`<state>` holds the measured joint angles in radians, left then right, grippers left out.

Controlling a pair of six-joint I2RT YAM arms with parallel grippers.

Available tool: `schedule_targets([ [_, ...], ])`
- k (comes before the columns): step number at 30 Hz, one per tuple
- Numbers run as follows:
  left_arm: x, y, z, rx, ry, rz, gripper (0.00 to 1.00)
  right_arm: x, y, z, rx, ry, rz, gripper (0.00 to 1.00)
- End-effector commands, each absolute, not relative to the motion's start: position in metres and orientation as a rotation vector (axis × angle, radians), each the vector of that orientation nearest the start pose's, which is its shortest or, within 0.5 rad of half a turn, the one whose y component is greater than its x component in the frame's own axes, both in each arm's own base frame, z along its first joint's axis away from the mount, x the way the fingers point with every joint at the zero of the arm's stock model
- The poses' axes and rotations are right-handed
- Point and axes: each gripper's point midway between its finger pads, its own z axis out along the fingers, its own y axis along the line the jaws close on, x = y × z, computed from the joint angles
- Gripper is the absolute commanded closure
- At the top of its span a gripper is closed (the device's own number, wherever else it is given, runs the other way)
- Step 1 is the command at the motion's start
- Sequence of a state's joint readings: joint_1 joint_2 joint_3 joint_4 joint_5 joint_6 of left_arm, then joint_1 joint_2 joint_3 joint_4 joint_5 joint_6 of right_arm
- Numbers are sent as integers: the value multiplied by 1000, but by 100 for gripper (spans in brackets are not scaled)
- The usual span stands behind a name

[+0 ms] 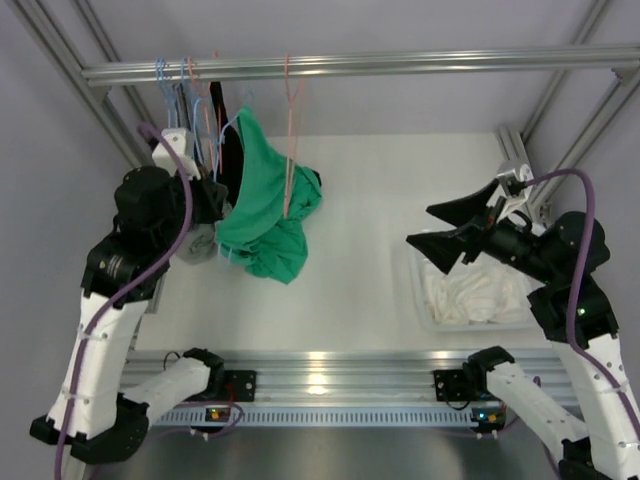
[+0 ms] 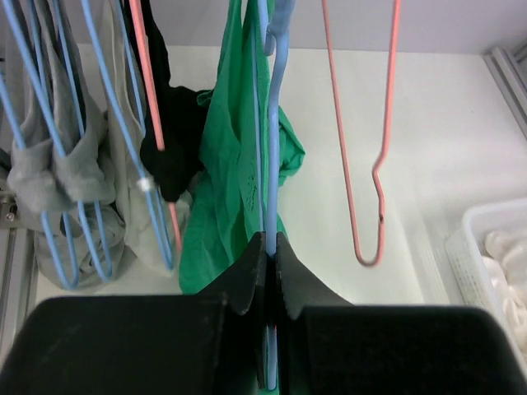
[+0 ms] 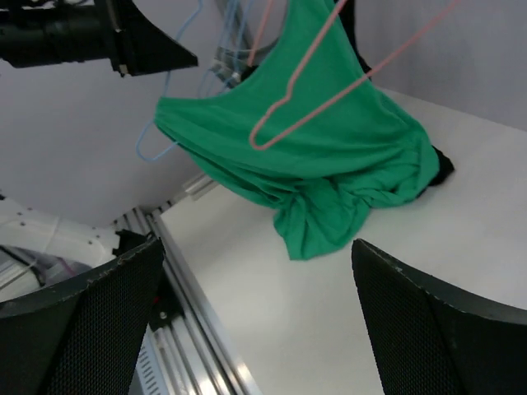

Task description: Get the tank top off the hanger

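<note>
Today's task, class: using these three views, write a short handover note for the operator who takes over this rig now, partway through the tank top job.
Left gripper: shut on the wire of the blue hanger.
Right gripper: open and empty, above the white bin, facing the garment.
Green tank top: on the blue hanger, its lower part bunched on the table. An empty pink hanger hangs beside it.
Done: hanger secured.
Left: take the cloth with the right fingers and pull it off the hanger. Nothing is removed yet.
</note>
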<state>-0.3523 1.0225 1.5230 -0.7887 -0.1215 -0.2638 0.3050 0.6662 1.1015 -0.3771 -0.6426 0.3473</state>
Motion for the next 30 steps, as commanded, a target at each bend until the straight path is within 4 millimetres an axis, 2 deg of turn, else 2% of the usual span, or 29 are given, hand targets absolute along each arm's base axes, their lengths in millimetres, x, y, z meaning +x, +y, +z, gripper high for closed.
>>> schedule_targets([
  [1, 235, -90, 405, 34, 1863, -399, 100, 141, 205, 464, -711, 1306, 1171, 7],
  [2, 226, -88, 400, 39, 1883, -403, 100, 151, 212, 467, -707, 1321, 1175, 7],
  [4, 206, -86, 387, 49, 1913, -423, 100, 153, 231, 466, -746, 1338, 1184, 9],
  [5, 196, -84, 377, 54, 1948, -425, 100, 173, 242, 464, -706, 1397, 1133, 10],
  [6, 181, -86, 375, 81, 1944, -468, 100, 157, 265, 465, -791, 1370, 1140, 11],
  [7, 175, -87, 364, 91, 1974, -473, 100, 160, 277, 463, -798, 1386, 1114, 11],
  [8, 166, -84, 355, 94, 2005, -476, 100, 161, 299, 466, -816, 1388, 1069, 11],
  [10, 146, -85, 352, 112, 1997, -520, 100, 164, 321, 468, -828, 1392, 1040, 11],
  [11, 132, -84, 350, 130, 1991, -547, 100, 171, 341, 468, -819, 1411, 1011, 11],
  [13, 113, -93, 352, 179, 1975, -637, 100, 179, 363, 462, -823, 1434, 976, 12],
  [14, 102, -94, 358, 194, 1941, -671, 100, 187, 384, 452, -835, 1458, 933, 13],
  [16, 90, -101, 361, 213, 1925, -744, 100, 193, 401, 452, -842, 1458, 912, 13],
  [17, 86, -102, 361, 220, 1924, -758, 100, 207, 415, 434, -844, 1500, 856, 14],
  [19, 84, -103, 357, 221, 1933, -771, 100, 214, 428, 432, -847, 1502, 841, 14],
  [20, 84, -102, 355, 216, 1934, -768, 100, 218, 438, 418, -863, 1526, 824, 14],
  [22, 84, -101, 353, 209, 1940, -759, 100, 225, 444, 414, -858, 1533, 797, 15],
  [25, 83, -98, 355, 197, 1931, -746, 100, 236, 443, 404, -836, 1558, 723, 17],
  [30, 86, -96, 355, 182, 1937, -727, 100, 236, 445, 393, -856, 1573, 720, 19],
])
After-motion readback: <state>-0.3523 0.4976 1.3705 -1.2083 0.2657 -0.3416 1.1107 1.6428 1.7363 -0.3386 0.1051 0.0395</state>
